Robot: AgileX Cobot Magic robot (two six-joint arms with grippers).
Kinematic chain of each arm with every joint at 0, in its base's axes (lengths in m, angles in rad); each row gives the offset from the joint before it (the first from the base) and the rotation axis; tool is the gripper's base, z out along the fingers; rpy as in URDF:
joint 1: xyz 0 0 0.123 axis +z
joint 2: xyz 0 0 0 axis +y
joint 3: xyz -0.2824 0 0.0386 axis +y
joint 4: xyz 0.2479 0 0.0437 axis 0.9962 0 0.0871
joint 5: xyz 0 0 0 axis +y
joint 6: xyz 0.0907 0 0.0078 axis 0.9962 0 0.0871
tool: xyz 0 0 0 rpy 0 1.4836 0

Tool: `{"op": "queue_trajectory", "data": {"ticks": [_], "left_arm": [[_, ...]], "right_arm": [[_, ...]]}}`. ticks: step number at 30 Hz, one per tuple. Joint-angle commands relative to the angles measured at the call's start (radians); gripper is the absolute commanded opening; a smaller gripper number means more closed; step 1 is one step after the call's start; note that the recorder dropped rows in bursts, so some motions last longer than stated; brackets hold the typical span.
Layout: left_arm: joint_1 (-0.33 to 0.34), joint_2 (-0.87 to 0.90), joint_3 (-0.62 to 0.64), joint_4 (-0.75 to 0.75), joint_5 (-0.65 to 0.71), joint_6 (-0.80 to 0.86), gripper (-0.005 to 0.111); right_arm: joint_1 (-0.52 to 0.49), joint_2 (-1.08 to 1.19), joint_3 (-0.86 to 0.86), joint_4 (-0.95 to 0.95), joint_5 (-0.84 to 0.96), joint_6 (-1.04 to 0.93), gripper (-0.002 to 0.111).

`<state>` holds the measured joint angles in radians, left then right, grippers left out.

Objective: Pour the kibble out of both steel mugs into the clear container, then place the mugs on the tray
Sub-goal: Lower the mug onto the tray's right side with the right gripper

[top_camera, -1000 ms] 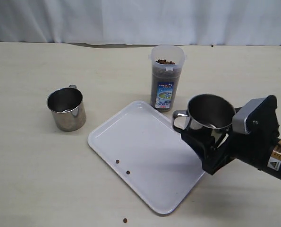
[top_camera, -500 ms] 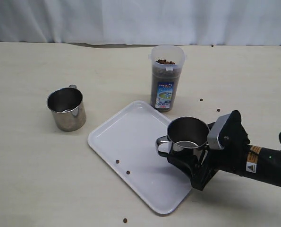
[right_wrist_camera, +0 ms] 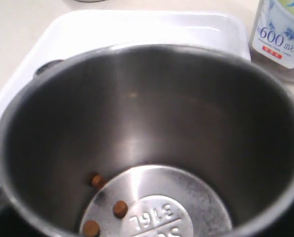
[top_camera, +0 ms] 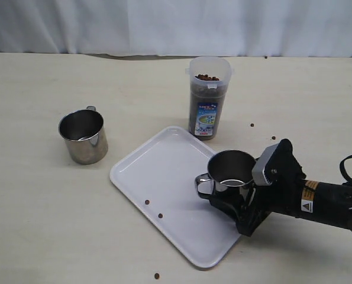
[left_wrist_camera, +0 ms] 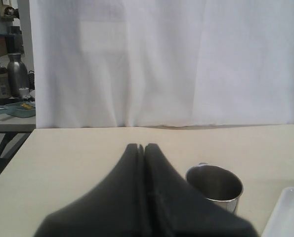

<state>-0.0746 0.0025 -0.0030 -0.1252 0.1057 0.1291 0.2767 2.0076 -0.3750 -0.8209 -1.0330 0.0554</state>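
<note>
The right gripper [top_camera: 235, 202] grasps a steel mug [top_camera: 230, 170] around its body at the right side of the white tray [top_camera: 164, 171], close to that rim; whether the base touches down cannot be told. If the jaws let go with the base partly on the raised rim, the mug would likely tip or slide onto the table [top_camera: 45, 225]. The mug is shiny and upright, handle pointing left, with three kibble pellets [right_wrist_camera: 119, 208] left inside. The second steel mug [top_camera: 83, 136] stands well left of the tray, and the kibble-filled clear container [top_camera: 208, 97] stands just beyond its far edge. The left gripper [left_wrist_camera: 143, 148] is clenched on nothing.
</note>
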Motion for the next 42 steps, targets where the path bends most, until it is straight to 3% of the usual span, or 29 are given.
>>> {"op": "queue_trajectory", "data": {"ticks": [1, 11, 19, 23, 28, 32, 42], "left_arm": [[-0.008, -0.003, 0.003, 0.005, -0.007, -0.002, 0.000], [-0.008, -0.003, 0.003, 0.005, -0.007, -0.002, 0.000], [-0.008, -0.003, 0.003, 0.005, -0.007, -0.002, 0.000], [-0.008, -0.003, 0.003, 0.005, -0.007, -0.002, 0.000], [-0.008, -0.003, 0.003, 0.005, -0.013, -0.002, 0.000], [-0.008, -0.003, 0.003, 0.005, -0.013, -0.002, 0.000], [-0.008, -0.003, 0.003, 0.005, -0.013, -0.002, 0.000]], "right_arm": [[-0.007, 0.001, -0.005, -0.002, -0.006, 0.000, 0.005], [-0.007, 0.001, -0.009, 0.082, 0.064, -0.055, 0.006], [-0.007, 0.001, -0.009, 0.096, 0.070, -0.080, 0.032], [-0.007, 0.001, -0.009, 0.098, 0.068, -0.080, 0.039], [-0.007, 0.001, -0.009, 0.103, 0.074, -0.170, 0.060], [-0.007, 0.001, -0.009, 0.111, 0.074, -0.185, 0.071], [-0.007, -0.001, -0.007, 0.111, 0.065, -0.178, 0.071]]}}
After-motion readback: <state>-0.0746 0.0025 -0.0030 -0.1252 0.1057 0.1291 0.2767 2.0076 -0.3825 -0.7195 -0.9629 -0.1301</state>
